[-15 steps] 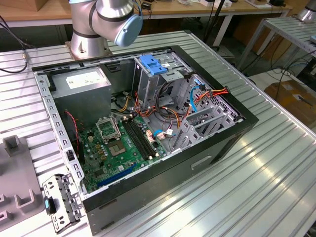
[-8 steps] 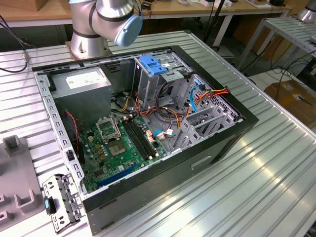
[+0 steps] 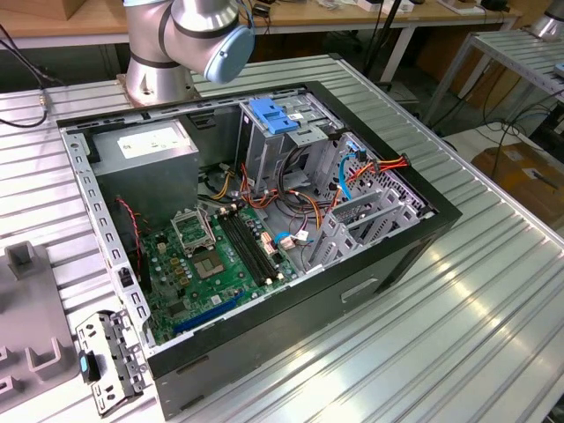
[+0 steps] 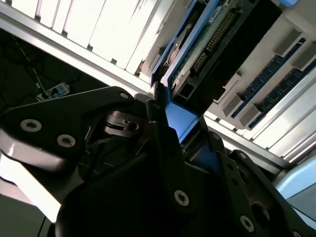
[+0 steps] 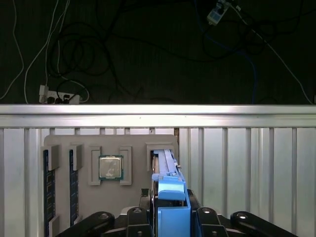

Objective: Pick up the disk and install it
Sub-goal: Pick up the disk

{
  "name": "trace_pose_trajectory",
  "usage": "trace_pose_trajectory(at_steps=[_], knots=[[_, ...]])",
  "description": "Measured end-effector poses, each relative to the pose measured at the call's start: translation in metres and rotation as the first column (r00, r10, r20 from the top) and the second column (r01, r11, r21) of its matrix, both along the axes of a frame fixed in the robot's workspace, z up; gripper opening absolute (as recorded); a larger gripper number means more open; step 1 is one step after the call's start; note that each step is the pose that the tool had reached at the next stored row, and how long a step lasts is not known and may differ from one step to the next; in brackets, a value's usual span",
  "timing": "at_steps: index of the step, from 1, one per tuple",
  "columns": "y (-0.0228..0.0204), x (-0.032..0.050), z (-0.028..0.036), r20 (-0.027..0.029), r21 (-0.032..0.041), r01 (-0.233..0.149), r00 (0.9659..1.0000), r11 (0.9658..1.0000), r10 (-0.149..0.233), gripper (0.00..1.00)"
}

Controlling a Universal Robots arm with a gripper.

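"Pinching anything, that tool (image 5: 171,200)?"
"Yes. Its fingers (image 4: 159,129) look pressed onto the disk (image 5: 165,157), by its blue frame (image 4: 180,118)."
"Why on edge?"
"It stands upright in a slot of the grey tray (image 5: 133,143) on the counter (image 5: 247,163). I'd guess that's so both flat faces are reachable."
"Anything hidden?"
"The label, the fingertips behind the frame, and how deep it sits."

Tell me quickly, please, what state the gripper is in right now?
The gripper: closed, holding the disk by its blue-framed edge, seen in both wrist views.
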State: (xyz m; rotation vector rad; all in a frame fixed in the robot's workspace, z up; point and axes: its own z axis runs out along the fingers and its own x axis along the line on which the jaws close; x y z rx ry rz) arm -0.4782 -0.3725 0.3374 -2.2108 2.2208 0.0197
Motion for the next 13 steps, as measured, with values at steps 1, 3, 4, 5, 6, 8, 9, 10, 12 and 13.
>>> trace_pose_trajectory(at_steps=[1,3,4,5,6,8,9,10,12,13], knots=[[0.0000,0.0000,0.0006,-0.0001,0.0000,0.000,1.0000,1.0000,0.000,0.37],[0.0000,0.0000,0.0011,0.0002,0.0001,0.000,1.0000,1.0000,0.000,0.37],[0.0000,0.0001,0.0012,0.0000,0.0000,0.000,1.0000,1.0000,0.000,0.37],[0.0000,0.0002,0.0011,-0.0001,0.0000,0.000,1.0000,1.0000,0.000,0.37],[0.0000,0.0002,0.0008,-0.0001,0.0000,0.000,1.0000,1.0000,0.000,0.37],[0.0000,0.0002,-0.0002,-0.0001,0.0000,0.000,1.0000,1.0000,0.000,0.37],[0.0000,0.0002,-0.0006,0.0000,0.0000,0.000,1.0000,1.0000,0.000,0.37],[0.0000,0.0002,-0.0010,0.0000,0.0000,0.000,1.0000,1.0000,0.000,0.37],[0.0000,0.0002,-0.0015,0.0003,-0.0008,0.000,1.0000,1.0000,0.000,0.37],[0.0000,0.0003,-0.0017,0.0008,-0.0023,0.000,1.0000,1.0000,0.000,0.37]])
